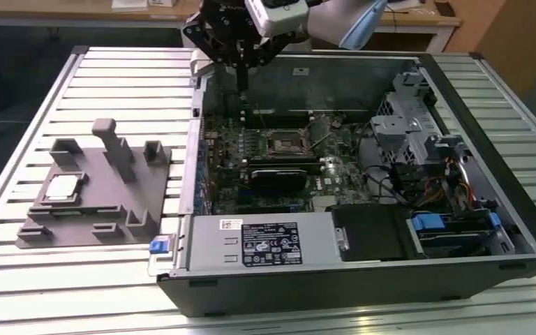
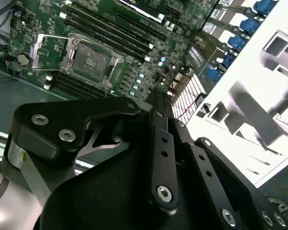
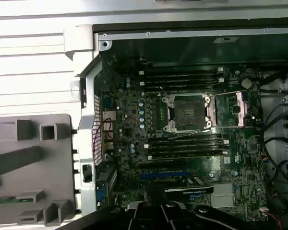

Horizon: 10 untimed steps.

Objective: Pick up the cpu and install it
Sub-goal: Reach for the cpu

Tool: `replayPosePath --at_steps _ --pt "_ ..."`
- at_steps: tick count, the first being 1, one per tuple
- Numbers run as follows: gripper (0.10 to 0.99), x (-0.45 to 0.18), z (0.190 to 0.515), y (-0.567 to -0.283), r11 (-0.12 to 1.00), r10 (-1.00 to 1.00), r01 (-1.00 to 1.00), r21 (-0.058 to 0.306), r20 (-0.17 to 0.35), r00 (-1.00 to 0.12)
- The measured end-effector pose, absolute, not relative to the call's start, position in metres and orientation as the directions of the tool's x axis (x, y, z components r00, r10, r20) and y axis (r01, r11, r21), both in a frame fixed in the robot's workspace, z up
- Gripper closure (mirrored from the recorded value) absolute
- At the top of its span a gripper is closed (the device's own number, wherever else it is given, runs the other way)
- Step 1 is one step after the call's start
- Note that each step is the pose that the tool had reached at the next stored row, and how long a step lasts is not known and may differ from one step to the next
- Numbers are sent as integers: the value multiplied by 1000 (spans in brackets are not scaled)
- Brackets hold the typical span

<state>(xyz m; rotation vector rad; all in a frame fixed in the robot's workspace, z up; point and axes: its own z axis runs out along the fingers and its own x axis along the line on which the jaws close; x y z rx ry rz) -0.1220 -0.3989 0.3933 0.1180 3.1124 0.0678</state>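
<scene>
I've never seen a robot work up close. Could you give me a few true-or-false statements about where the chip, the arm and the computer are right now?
1. The cpu lies on the grey tray. True.
2. The end effector is carrying the cpu. False: it hangs over the open computer case, apart from the cpu on the tray.
3. The socket on the motherboard has no chip in it. True.
4. A side panel covers the computer case. False: the case is open and the motherboard shows.
</scene>
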Motion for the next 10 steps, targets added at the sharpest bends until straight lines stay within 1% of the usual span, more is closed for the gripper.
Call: replayPosePath --at_steps 10 --pt "980 -125 393 -399 996 76 75 44 -24 -997"
